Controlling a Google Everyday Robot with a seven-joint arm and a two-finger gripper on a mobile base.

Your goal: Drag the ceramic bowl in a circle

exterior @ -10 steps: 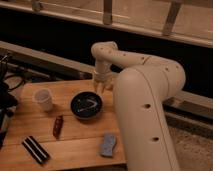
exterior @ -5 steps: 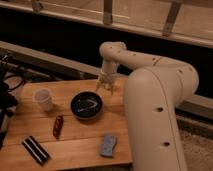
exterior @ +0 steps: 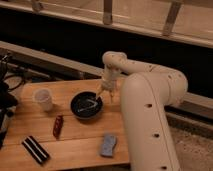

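Camera view, dark ceramic bowl point(exterior: 86, 105), gripper point(exterior: 105, 95) beside

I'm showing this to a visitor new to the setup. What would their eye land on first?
The bulky white arm fills the right side of the view, bending back so its claw hangs by the right rim of the black bowl at the middle of the wooden table. A pale cup stands left of the bowl, apart from it.

Glossy dark ceramic bowl point(exterior: 86, 106) with pale streaks inside, on a matt wooden table point(exterior: 80, 134). The cup point(exterior: 44, 99) is translucent and plastic-looking. The gripper point(exterior: 105, 93), at the bowl's two o'clock, is smooth cream.
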